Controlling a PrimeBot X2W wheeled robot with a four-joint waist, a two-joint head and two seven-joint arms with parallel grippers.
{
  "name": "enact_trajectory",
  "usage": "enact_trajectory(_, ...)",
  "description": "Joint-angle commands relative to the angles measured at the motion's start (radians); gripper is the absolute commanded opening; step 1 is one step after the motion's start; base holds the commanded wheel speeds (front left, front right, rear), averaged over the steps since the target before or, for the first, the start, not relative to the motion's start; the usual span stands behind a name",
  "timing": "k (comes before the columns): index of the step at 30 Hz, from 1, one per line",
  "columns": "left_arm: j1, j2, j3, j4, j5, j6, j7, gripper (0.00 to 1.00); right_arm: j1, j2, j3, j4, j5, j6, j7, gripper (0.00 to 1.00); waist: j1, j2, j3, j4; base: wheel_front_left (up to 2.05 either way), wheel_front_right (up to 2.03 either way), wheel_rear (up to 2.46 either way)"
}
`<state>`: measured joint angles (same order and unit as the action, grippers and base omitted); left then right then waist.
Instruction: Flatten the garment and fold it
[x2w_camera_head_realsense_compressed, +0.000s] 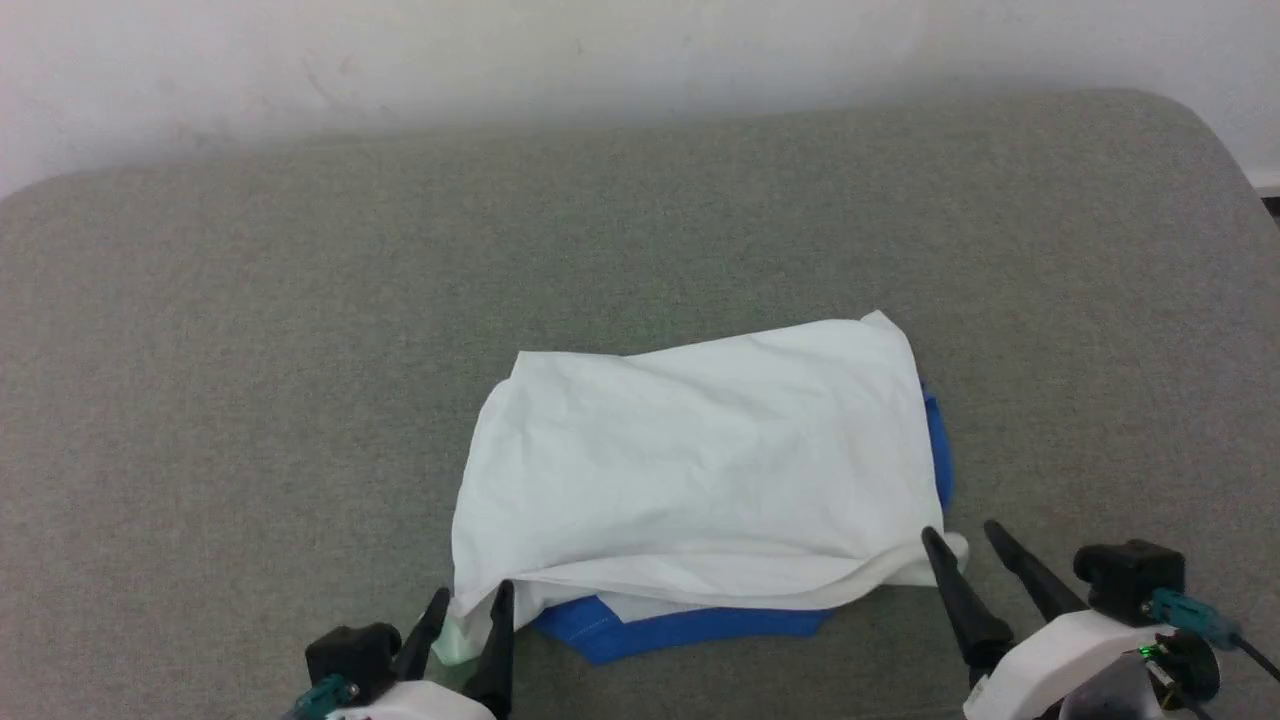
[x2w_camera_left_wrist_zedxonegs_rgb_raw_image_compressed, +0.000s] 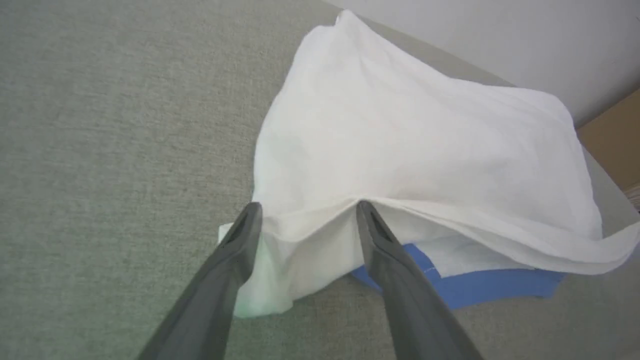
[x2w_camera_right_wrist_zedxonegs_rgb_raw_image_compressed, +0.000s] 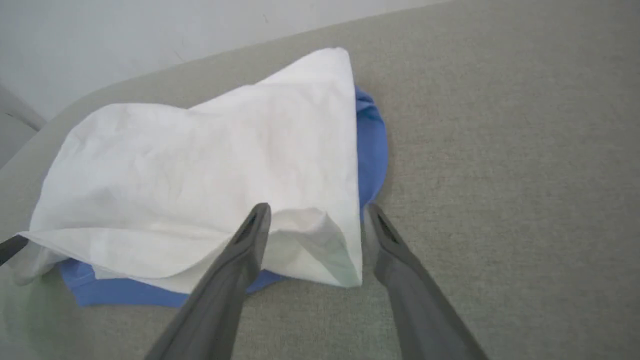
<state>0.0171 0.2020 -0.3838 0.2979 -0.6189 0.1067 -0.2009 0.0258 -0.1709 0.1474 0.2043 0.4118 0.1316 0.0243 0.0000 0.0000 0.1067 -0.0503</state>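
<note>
Grey-green padded surface (x2w_camera_head_realsense_compressed: 250, 350) is running back to a pale wall (x2w_camera_head_realsense_compressed: 600, 60) and is carrying the garment (x2w_camera_head_realsense_compressed: 690, 470) on its near side, a little right of centre. It is lying as a rough white rectangle, with the top layer doubled over the layers below. Soft creases are crossing its upper face, and its near edge is ballooning slightly rather than lying flat. Blue sleeve fabric (x2w_camera_head_realsense_compressed: 690, 628) is poking out under the garment's near edge. A second blue strip (x2w_camera_head_realsense_compressed: 938, 450) is showing along its right edge. The sleeves are probably sitting tucked underneath so the fold keeps a tidy outline. At the garment's near left corner the left gripper (x2w_camera_head_realsense_compressed: 474, 590) is sitting low with its jaws spread wide. In the left wrist view the white corner is lying loose between them, not pinched. At the garment's near right corner the right gripper (x2w_camera_head_realsense_compressed: 959, 528) is sitting with jaws likewise parted, the corner flap drooping between them in the right wrist view. Neither is gripping anything. Reading: one fold is looking laid, both corners placed at the near edge so the doubled layer is covering the sleeves. The puffed edge is likely wanting a smoothing pass before any further fold.
</note>
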Motion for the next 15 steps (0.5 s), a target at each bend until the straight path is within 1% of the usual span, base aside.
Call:
enact_trajectory(1,-0.012,0.011,0.013,-0.017,0.018,0.002,-0.022,1.00,0.022,0.014,-0.024,-0.046,-0.012,-0.001,-0.023,1.00,0.0000,0.0000,-0.013,0.004,0.00,0.00,0.00)
enact_trajectory(4,-0.006,0.020,0.039,-0.063,0.036,0.004,-0.047,1.00,0.051,0.035,-0.070,-0.127,-0.025,-0.001,-0.024,1.00,0.0000,0.0000,-0.022,0.008,0.00,0.00,0.00)
enact_trajectory(8,-0.005,0.023,0.089,-0.131,0.081,0.015,-0.059,1.00,0.060,0.043,-0.144,-0.190,-0.031,-0.001,0.026,1.00,0.0000,0.0000,-0.027,0.017,0.00,0.00,0.00)
enact_trajectory(11,-0.010,0.012,0.143,-0.202,0.135,0.014,-0.060,1.00,0.051,0.029,-0.198,-0.193,-0.015,-0.001,0.087,1.00,0.0000,0.0000,-0.026,0.036,0.00,0.00,0.00)
enact_trajectory(15,-0.006,-0.012,0.226,-0.288,0.216,0.006,-0.061,1.00,0.024,-0.006,-0.241,-0.152,0.022,-0.001,0.204,1.00,0.0000,0.0000,-0.015,0.065,0.00,0.00,0.00)
